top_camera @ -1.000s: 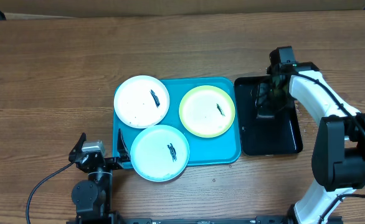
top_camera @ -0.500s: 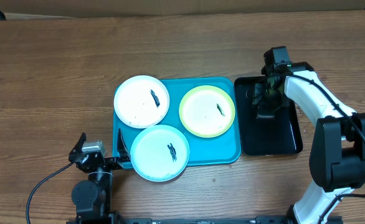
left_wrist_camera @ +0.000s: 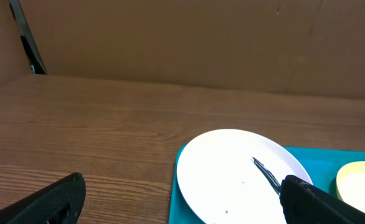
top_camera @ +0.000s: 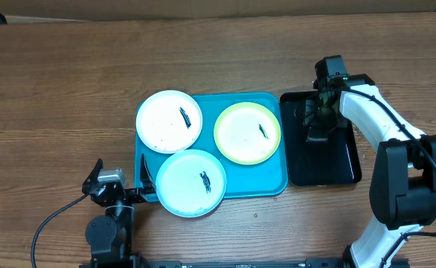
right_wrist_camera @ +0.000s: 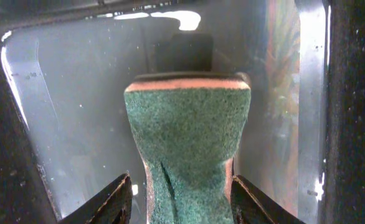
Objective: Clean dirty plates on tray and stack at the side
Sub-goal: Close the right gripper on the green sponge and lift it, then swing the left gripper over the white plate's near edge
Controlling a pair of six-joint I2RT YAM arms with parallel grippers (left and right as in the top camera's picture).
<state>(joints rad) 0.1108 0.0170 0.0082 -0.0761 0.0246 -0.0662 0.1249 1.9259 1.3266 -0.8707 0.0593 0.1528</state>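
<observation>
Wooden table [top_camera: 54, 89], cardboard wall behind, carrying the following. Item one: tray [top_camera: 268, 181], turquoise, lying at mid-table and holding three plates, each showing a black smear. The white plate [top_camera: 170, 121] is overhanging the far left corner, the yellow-green plate [top_camera: 248, 132] is sitting at the far right, and the blue plate [top_camera: 191, 182] is overhanging the near rim. None is stacked at the side yet. Item two: black tray [top_camera: 329, 167], lying just beside the turquoise one on its right. Item three: sponge [right_wrist_camera: 185, 137], green scouring face showing, long axis pointing away from the wrist, sitting over the black tray. Right gripper [top_camera: 318, 119] is closing around the sponge at its waist, the fingers not yet gripping it. Left gripper [left_wrist_camera: 182, 202] is hanging spread wide and empty at the tray's near left rim, facing the white plate. Judgement: the sponge hand is working nearest the yellow-green plate, which is lying directly to its left across the two rims, so that plate is looking like the first to wipe.
</observation>
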